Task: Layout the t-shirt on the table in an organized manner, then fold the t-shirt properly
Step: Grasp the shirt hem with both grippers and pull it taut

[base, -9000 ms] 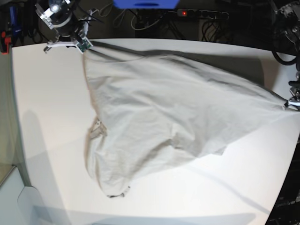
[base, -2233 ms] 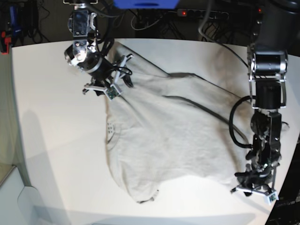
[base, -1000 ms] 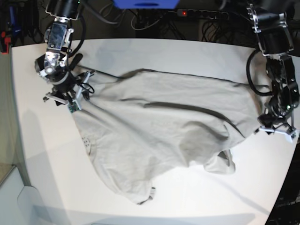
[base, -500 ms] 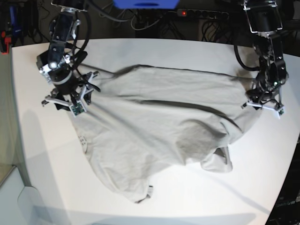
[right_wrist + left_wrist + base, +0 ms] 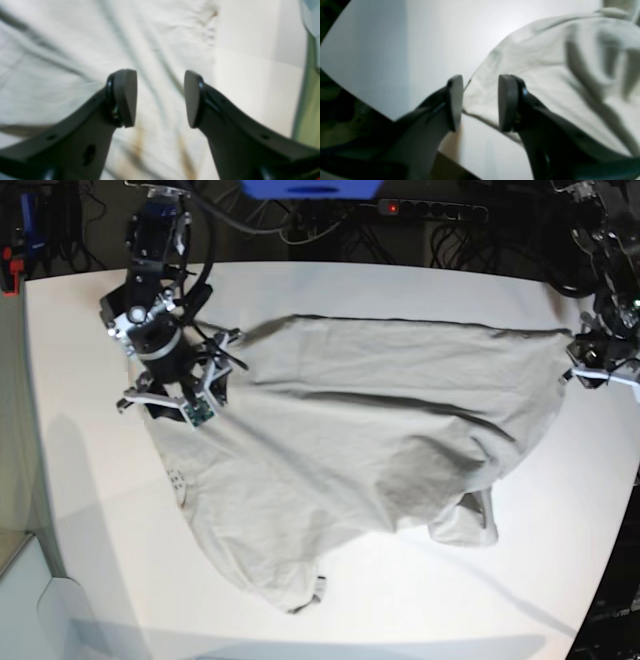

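The t-shirt (image 5: 360,450) lies spread across the middle of the table (image 5: 90,530), wider and flatter than half a second ago, though one sleeve near the front is still bunched and a long crease runs across the body.

The left gripper (image 5: 480,102) has moved outward to the shirt's far edge; its jaws stand parted with the hem lying between the pads, not visibly pinched.

The right gripper (image 5: 160,97) sits over the cloth at the opposite shoulder, jaws apart, nothing held; the fabric lies flat beneath.

Compared with a second ago, both grippers appear to have let go after a stretching pull.

Judgement: layout is partly achieved; the bunched sleeve and lower hem need smoothing before any fold
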